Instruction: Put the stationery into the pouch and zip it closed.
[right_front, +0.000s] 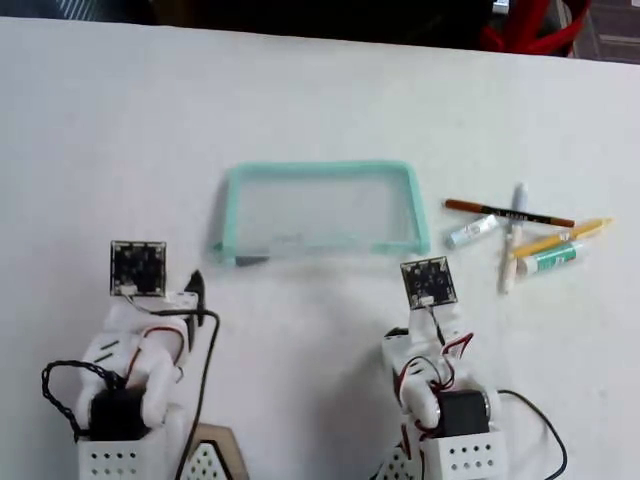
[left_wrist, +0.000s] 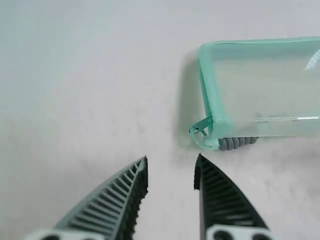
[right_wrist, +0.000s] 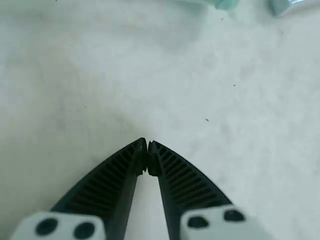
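**Pouch and Pens Lay Apart as Two Arms Sat at the Near Edge**

A white surface (right_front: 320, 100) carried everything in the scene. The left arm (right_front: 130, 370) and the right arm (right_front: 440, 390) sat folded side by side at its near edge, each well short of the stationery.

A translucent pouch (right_front: 318, 208) with a mint-green border lay flat near the middle of the surface, ahead of and between the two arms.

The stationery lay in a loose cluster just beside the pouch's end on the right arm's side, all of it outside the pouch. A brown pen (right_front: 508, 213) lay farthest from the arms, crossed by a white pen (right_front: 513, 238). A yellow pen (right_front: 560, 238) lay slanted beside them. A green-labelled tube (right_front: 550, 259) and a smaller pale tube (right_front: 472, 231) lay close by.

The left gripper (left_wrist: 170, 162) stood parted and held nothing, near the pouch's closest corner. The right gripper (right_wrist: 147, 145) was closed, tips together over the bare surface, empty.

A green zipper pull (left_wrist: 200, 131) stuck out at that pouch corner, by a short grey ribbed end (left_wrist: 237, 143).
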